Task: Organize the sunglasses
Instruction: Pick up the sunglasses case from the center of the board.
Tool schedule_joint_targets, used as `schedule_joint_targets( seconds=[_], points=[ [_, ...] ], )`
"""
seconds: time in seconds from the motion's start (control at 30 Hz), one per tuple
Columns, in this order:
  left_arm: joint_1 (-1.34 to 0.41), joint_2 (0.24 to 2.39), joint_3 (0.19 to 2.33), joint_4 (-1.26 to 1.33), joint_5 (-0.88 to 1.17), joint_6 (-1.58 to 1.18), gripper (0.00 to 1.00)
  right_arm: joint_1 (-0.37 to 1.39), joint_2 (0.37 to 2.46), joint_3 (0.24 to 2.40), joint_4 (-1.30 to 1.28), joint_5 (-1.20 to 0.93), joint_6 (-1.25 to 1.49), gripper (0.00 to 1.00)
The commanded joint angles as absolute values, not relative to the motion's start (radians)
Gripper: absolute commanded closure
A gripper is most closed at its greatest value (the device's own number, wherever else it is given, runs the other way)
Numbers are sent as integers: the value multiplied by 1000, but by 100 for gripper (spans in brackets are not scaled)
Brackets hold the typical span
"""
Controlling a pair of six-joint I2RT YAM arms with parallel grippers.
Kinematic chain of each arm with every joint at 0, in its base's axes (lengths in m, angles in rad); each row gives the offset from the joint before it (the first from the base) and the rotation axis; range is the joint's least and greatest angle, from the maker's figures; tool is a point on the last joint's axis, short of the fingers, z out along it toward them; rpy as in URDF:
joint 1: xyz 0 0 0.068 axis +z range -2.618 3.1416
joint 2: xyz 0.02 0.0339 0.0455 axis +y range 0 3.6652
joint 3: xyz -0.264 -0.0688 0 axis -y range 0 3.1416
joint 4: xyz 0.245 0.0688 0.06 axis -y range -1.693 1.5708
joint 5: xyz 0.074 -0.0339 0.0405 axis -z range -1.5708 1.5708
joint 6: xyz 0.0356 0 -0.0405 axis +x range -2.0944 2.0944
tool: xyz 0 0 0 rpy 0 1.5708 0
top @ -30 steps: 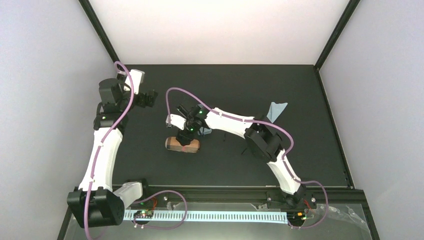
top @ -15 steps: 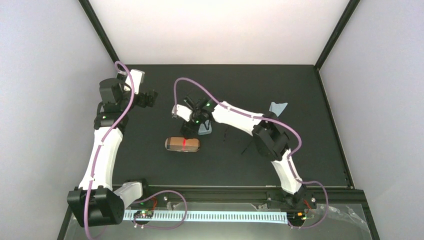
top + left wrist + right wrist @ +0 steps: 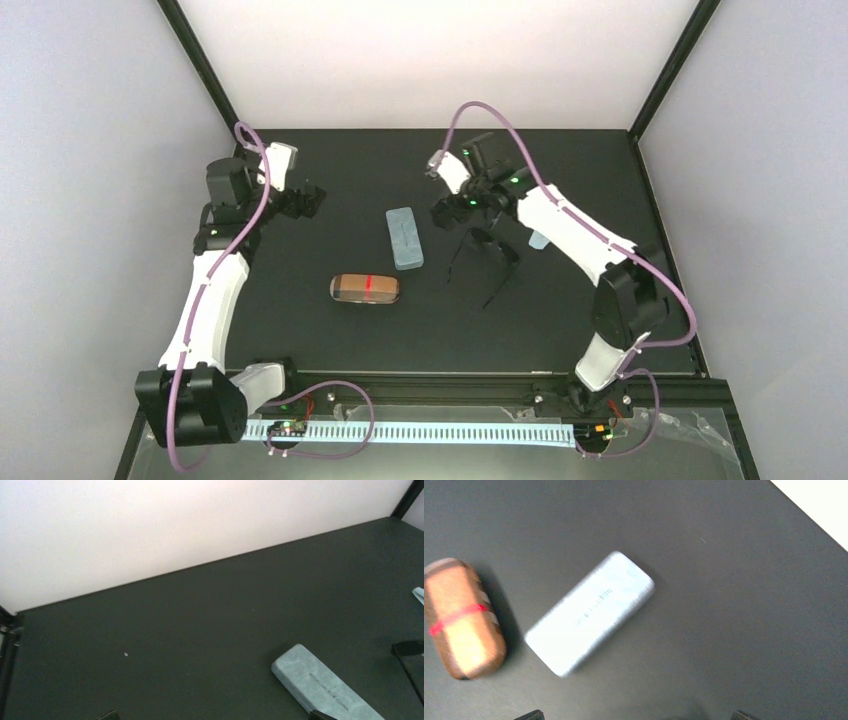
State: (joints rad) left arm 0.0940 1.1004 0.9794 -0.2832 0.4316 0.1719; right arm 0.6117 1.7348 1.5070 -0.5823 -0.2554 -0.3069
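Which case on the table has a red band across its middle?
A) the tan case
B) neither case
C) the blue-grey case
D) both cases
A: the tan case carries a red stripe across its middle, while the blue-grey case shows none.

A black table (image 3: 300, 330) has white walls (image 3: 430, 60) around it. Two closed glasses cases lie near the middle. The blue-grey case (image 3: 404, 238) is long and flat, with tiny letters on its lid, and it points from front to back. The tan case (image 3: 366, 288) is round at both ends and lies sideways, a bit closer to the front, with a thin red band (image 3: 371, 287) across its middle. The cases are near each other but do not touch. Off to the right lies a light blue cloth (image 3: 538, 241), and only a bit of it shows.
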Motion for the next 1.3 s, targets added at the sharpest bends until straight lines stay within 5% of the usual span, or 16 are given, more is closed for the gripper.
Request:
schedule_joint_targets(
  seconds=[0.0, 0.37, 1.27],
  points=[
    [41, 1167, 1007, -291, 450, 122, 1, 511, 1617, 1407, -584, -203, -267, 0],
    [-214, 1454, 1059, -290, 291, -56, 1, 400, 1400, 1101, -456, -120, -269, 0],
    [-510, 1849, 1284, -513, 61, -465, 1, 400, 1415, 1077, -443, -85, -305, 0]
  ],
)
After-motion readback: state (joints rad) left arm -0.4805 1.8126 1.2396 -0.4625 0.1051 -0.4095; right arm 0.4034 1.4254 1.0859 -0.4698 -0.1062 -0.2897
